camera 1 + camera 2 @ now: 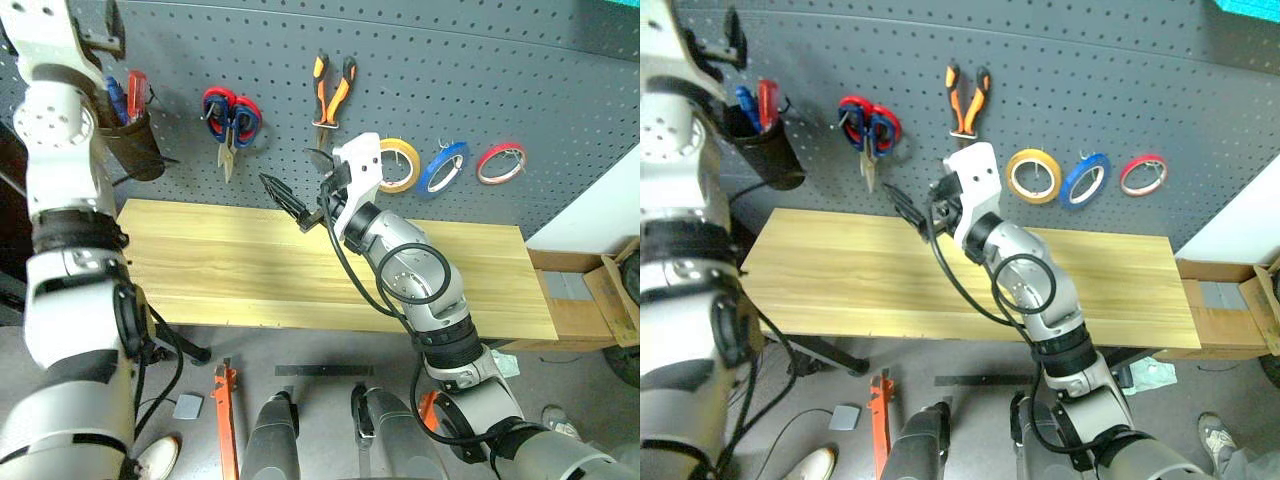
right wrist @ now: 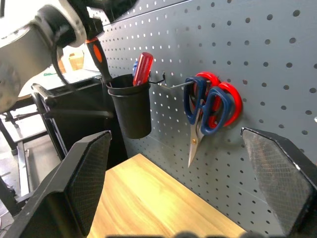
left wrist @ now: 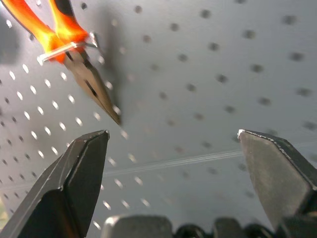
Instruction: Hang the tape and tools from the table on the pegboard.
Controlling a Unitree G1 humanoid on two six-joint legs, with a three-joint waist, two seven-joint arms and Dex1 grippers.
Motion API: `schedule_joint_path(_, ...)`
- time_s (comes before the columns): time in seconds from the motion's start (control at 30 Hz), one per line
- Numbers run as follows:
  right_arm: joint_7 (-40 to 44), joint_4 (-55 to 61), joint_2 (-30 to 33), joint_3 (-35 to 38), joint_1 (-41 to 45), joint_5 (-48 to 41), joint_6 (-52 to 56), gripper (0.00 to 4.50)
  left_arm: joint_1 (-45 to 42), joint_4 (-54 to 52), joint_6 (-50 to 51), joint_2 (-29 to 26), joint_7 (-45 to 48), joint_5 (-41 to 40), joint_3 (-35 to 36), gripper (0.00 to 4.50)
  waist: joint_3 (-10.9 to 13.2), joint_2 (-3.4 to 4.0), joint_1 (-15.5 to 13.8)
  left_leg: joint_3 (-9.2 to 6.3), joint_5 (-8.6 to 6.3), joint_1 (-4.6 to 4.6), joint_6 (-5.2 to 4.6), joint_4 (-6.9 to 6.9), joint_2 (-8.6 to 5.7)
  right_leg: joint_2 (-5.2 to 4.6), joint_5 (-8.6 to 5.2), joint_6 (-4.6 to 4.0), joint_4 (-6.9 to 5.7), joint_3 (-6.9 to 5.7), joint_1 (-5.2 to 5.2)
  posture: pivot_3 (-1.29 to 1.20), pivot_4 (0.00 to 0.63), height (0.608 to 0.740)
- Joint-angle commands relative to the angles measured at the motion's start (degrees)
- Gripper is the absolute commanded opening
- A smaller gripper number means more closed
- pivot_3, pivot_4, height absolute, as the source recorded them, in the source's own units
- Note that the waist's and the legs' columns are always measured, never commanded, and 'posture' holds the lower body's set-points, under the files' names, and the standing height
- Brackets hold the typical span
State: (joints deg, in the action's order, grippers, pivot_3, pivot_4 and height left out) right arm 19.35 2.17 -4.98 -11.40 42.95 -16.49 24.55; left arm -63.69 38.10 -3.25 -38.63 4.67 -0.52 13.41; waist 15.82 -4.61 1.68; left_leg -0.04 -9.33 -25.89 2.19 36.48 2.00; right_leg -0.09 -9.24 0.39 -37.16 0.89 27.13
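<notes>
Left eye view shows the long light wood-grain bench (image 1: pixel 250 270) bare, so the task looks nearly complete. On the dark grey perforated pegboard (image 1: pixel 450 70) hang the orange-and-black handled pliers (image 1: pixel 332 92), the dark blue handled scissors (image 1: pixel 228 125) over a red-handled pair, and the thin blue ring of tape (image 1: pixel 445 166). A black cup (image 1: pixel 135 145) on the board holds screwdrivers; an orange-and-black handle (image 2: pixel 99 57) shows there. The left claw (image 3: pixel 173 144) and the right claw (image 1: pixel 295 200) are both spread and hold nothing.

Beside the black cup (image 2: pixel 130 109) on the pegboard (image 1: pixel 420 90), the orange-handled screwdriver (image 2: pixel 99 57) is partly hidden by the left arm; the pliers (image 3: pixel 69 47) handles are cut off by the frame edge.
</notes>
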Motion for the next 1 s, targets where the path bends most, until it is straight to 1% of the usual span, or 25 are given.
schedule_joint_path(0.03,0.66,2.67,-0.31,0.16,0.02,-0.13,-1.03,4.50,2.41,-13.61,8.23,0.81,-1.66,-2.54,2.35,3.90,0.00,0.00,-0.02,0.00,0.00,0.00,0.00,0.04,0.02,0.02,0.02,-0.02,-0.01,0.00,0.00,0.01,0.191,0.740)
schedule_joint_path(0.13,0.96,2.80,-0.07,0.39,0.07,-0.01,-1.23,4.50,6.07,-23.22,15.26,3.37,-3.21,-3.84,2.85,2.88,-0.02,-0.01,-0.04,-0.02,0.00,0.00,0.00,0.10,0.02,0.04,0.03,-0.03,-0.02,0.00,-0.03,0.01,0.186,0.740)
schedule_joint_path(0.23,1.03,3.45,0.44,0.57,-0.20,0.11,-1.21,4.50,10.21,-32.07,22.02,6.83,-4.95,-4.70,2.89,1.76,-0.20,0.01,-0.15,-0.03,0.00,0.00,0.00,0.17,0.01,0.04,0.04,0.00,-0.02,0.01,-0.08,0.01,0.180,0.740)
schedule_joint_path(0.27,1.08,3.99,0.79,0.56,-0.50,0.17,-1.09,4.50,11.93,-34.95,24.10,8.11,-5.47,-4.79,2.72,1.45,-0.28,0.01,-0.16,-0.04,0.00,0.00,0.00,0.19,0.01,0.04,0.06,0.03,0.00,0.01,-0.09,0.01,0.180,0.740)
schedule_joint_path(0.4,1.09,6.62,2.53,0.57,-2.25,0.22,-0.13,4.50,17.43,-43.81,30.50,12.19,-6.63,-4.93,2.03,0.03,-0.49,0.01,-0.13,-0.04,0.00,0.02,0.00,0.31,0.00,0.05,0.13,0.09,0.04,0.02,-0.19,0.00,0.179,0.740)
schedule_joint_path(0.57,-0.41,12.11,7.11,0.86,-7.54,1.51,2.95,4.50,27.93,-55.65,38.79,19.81,-8.71,-5.57,-0.03,0.03,-1.12,0.27,-0.14,-0.03,0.01,0.15,-0.03,0.37,0.33,0.14,0.19,0.15,0.26,0.00,-0.49,-0.01,0.180,0.740)
schedule_joint_path(0.63,-1.77,14.04,8.90,1.38,-10.44,2.68,4.31,4.50,32.13,-58.87,40.97,22.40,-9.17,-5.46,-0.90,0.03,-1.21,0.29,-0.13,0.02,0.00,0.46,-0.04,0.35,0.44,0.19,0.09,0.30,0.30,0.01,-0.82,-0.01,0.178,0.740)
schedule_joint_path(0.7,-3.56,15.67,10.87,2.06,-13.71,4.47,5.23,4.50,36.64,-61.34,42.87,25.08,-9.58,-5.68,-1.61,0.03,-1.26,0.31,-0.09,0.11,-0.01,0.83,-0.03,0.31,0.47,0.29,0.01,0.23,0.33,0.06,-1.13,-0.02,0.174,0.740)
schedule_joint_path(0.73,-4.26,16.18,11.74,2.36,-15.17,5.26,5.42,4.50,38.89,-62.16,43.49,26.36,-9.73,-5.81,-1.92,0.03,-1.28,0.32,-0.07,0.19,-0.02,0.92,-0.03,0.31,0.48,0.37,-0.15,-0.06,0.36,0.05,-1.20,-0.02,0.173,0.740)
schedule_joint_path(0.83,-7.20,16.57,13.16,3.85,-18.69,7.53,6.05,4.50,44.10,-62.75,46.12,29.89,-10.39,-6.25,-2.18,0.03,-1.66,0.57,0.00,0.28,-0.11,1.06,0.13,0.32,0.59,0.49,-0.06,-0.24,0.52,-0.02,-1.33,-0.03,0.166,0.740)
schedule_joint_path(0.9,-9.22,15.99,13.57,5.59,-20.92,8.64,5.83,4.50,47.59,-62.34,45.40,30.53,-9.86,-5.39,-3.36,0.03,-1.88,0.67,0.15,0.26,-0.16,1.09,0.21,0.31,0.64,0.62,-0.03,-0.28,0.55,-0.04,-1.31,-0.04,0.164,0.740)
schedule_joint_path(1.0,-11.42,14.66,13.05,7.24,-22.71,9.54,5.84,4.50,50.72,-61.14,44.74,31.24,-9.74,-5.02,-3.78,0.03,-2.35,1.17,0.29,0.08,-0.22,1.09,0.29,0.23,0.75,0.92,0.01,-0.34,0.96,-0.05,-1.36,-0.04,0.158,0.740)
